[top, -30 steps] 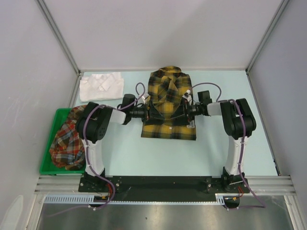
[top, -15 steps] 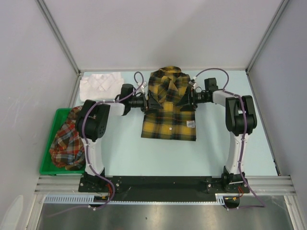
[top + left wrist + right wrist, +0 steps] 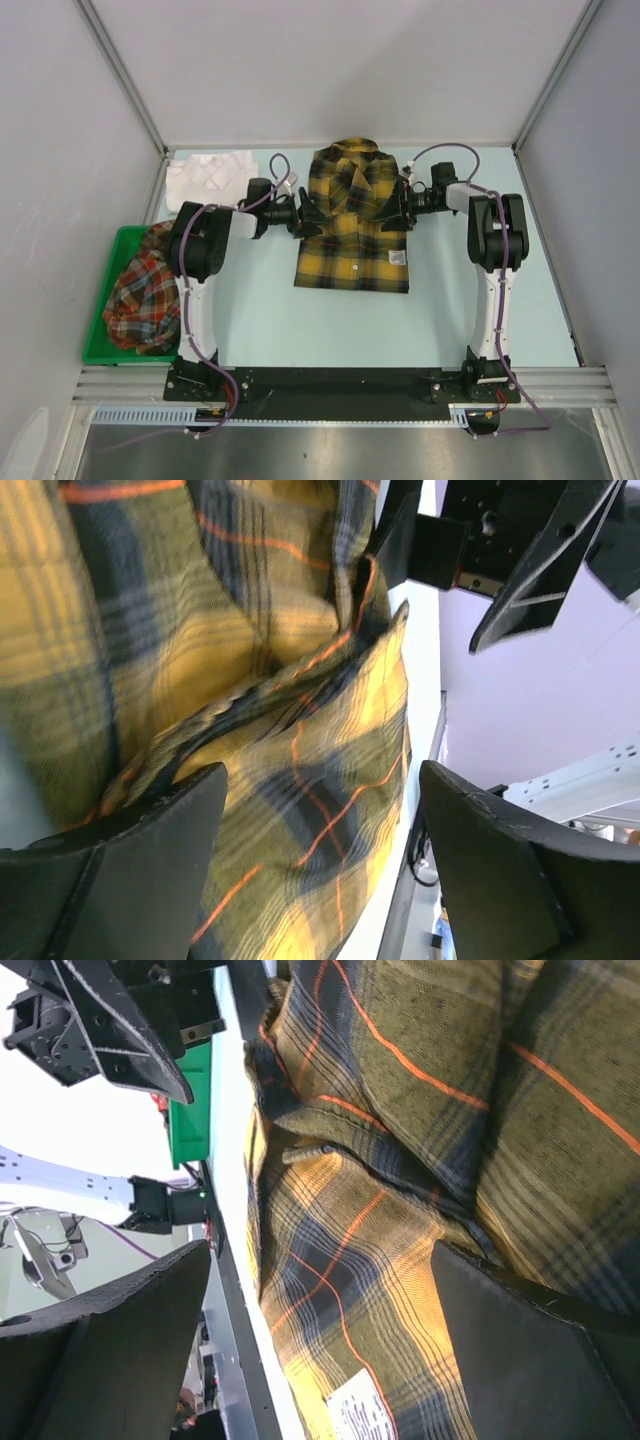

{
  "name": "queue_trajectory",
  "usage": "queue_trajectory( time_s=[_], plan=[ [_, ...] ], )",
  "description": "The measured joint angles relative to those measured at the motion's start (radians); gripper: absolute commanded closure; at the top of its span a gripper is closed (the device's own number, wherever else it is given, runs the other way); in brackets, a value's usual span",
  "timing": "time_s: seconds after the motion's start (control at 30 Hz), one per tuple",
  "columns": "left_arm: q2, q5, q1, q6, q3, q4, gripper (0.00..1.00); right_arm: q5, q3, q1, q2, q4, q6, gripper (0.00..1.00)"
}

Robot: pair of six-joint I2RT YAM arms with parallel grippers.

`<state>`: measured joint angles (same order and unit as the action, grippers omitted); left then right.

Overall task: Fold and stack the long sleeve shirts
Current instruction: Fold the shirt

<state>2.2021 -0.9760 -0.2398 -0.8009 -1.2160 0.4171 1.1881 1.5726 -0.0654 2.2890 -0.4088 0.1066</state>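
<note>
The yellow-and-black plaid shirt [image 3: 352,225] lies folded in a rectangle at the middle of the table, collar at the far end. My left gripper [image 3: 306,214] is open at its left edge and my right gripper [image 3: 399,208] is open at its right edge. In the left wrist view the plaid cloth [image 3: 290,780] lies between the spread jaws of the left gripper [image 3: 320,865]. In the right wrist view the cloth [image 3: 350,1260] lies between the spread jaws of the right gripper [image 3: 320,1350]. The white shirt [image 3: 210,178] lies folded at the far left. The red-orange plaid shirt [image 3: 140,295] is bunched in the bin.
A green plastic bin [image 3: 100,345] stands at the left edge of the table. Grey walls and metal posts close the back and sides. A metal rail [image 3: 340,382] with the arm bases runs along the near edge.
Both grippers have moved toward the far side along the yellow plaid shirt's edges. The bunched upper part of the shirt lies as bunched as before.
</note>
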Motion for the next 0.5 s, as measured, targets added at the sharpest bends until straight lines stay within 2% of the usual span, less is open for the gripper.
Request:
queue_trajectory(
  time_s=[0.07, 0.17, 0.2, 0.27, 0.3, 0.33, 0.37, 0.43, 0.5],
  plan=[
    [-0.026, -0.005, 0.01, 0.026, 0.027, -0.018, 0.15, -0.01, 0.013, 0.005, -0.001, -0.038, -0.029, 0.05],
    [-0.098, -0.002, 0.044, 0.121, 0.056, -0.126, 0.15, -0.043, 0.019, 0.016, -0.025, -0.112, -0.082, 0.2],
    [-0.131, 0.002, 0.059, 0.173, 0.058, -0.181, 0.15, -0.057, 0.018, 0.019, -0.043, -0.134, -0.094, 0.36],
    [-0.204, 0.017, 0.078, 0.288, 0.056, -0.283, 0.16, -0.082, 0.007, 0.021, -0.092, -0.15, -0.109, 0.5],
    [-0.262, 0.039, 0.087, 0.384, 0.053, -0.362, 0.16, -0.096, -0.005, 0.021, -0.133, -0.145, -0.099, 0.61],
    [-0.339, 0.068, 0.087, 0.505, 0.047, -0.443, 0.16, -0.104, -0.012, 0.016, -0.171, -0.14, -0.095, 0.64],
    [-0.358, 0.074, 0.083, 0.534, 0.046, -0.46, 0.16, -0.109, -0.013, 0.007, -0.198, -0.13, -0.092, 0.66],
    [-0.458, 0.152, 0.047, 0.724, 0.05, -0.534, 0.17, -0.113, -0.012, -0.023, -0.249, -0.09, -0.07, 0.69],
    [-0.587, 0.262, -0.047, 0.941, 0.108, -0.555, 0.17, -0.11, 0.002, -0.074, -0.266, -0.054, -0.055, 0.72]
  ],
)
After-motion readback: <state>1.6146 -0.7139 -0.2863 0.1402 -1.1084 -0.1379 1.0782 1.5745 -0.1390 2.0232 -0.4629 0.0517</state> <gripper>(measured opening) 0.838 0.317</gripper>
